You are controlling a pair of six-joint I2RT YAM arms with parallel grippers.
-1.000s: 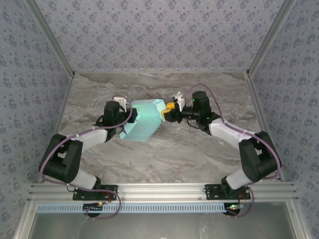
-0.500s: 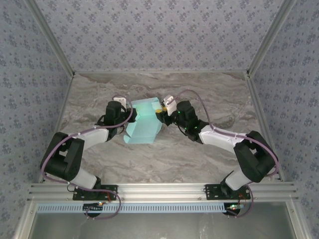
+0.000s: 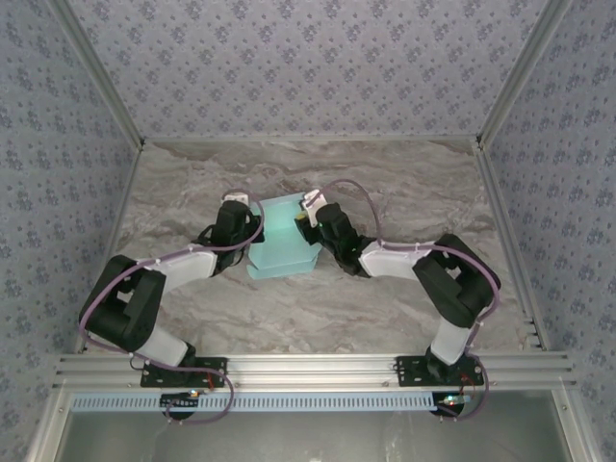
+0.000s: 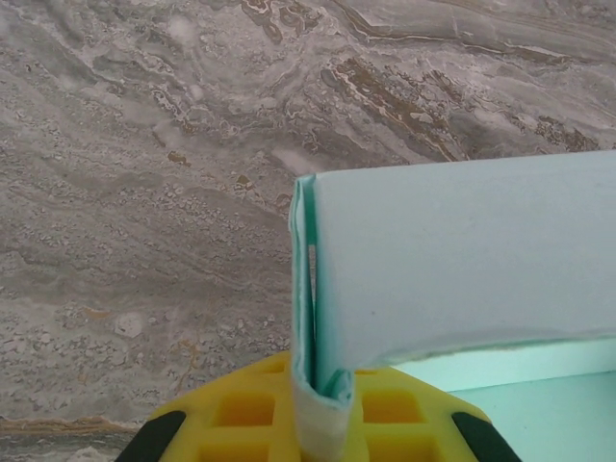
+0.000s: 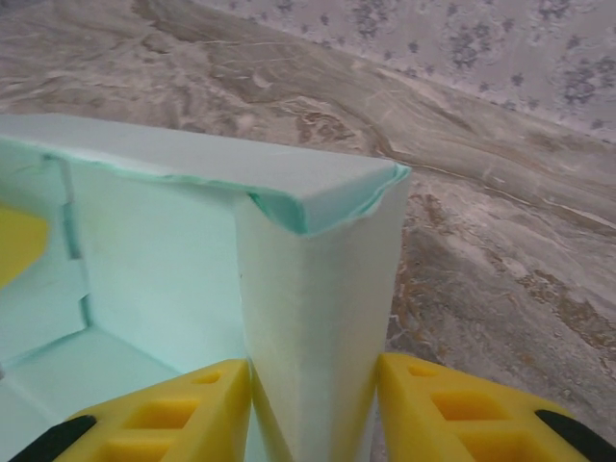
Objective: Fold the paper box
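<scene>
- The paper box (image 3: 282,241) sits on the grey marbled table (image 3: 385,308), mid-table, between the two arms and partly formed.
- In the top view it reads as a pale aqua tray shape with walls raised, its open side facing up.
- The left gripper (image 3: 252,234) meets the box's left side and the right gripper (image 3: 306,227) its far right corner.
- Left wrist view: the left gripper (image 4: 322,416) has its yellow fingers (image 4: 245,409) clenched on a thin upright wall of the box (image 4: 462,260). The card there is doubled, two layers pressed together edge-on.
- Right wrist view: the right gripper (image 5: 313,409) straddles a thicker folded-over wall at a corner of the box (image 5: 173,260). One yellow finger (image 5: 164,414) is inside the box and the other outside, still closing on the card, so this is not yet a grasp.
- Inside the box this view shows the floor panel, inner wall faces with tab seams, and that inside finger.
- The corner's top fold is slightly crumpled at the tip.
</scene>
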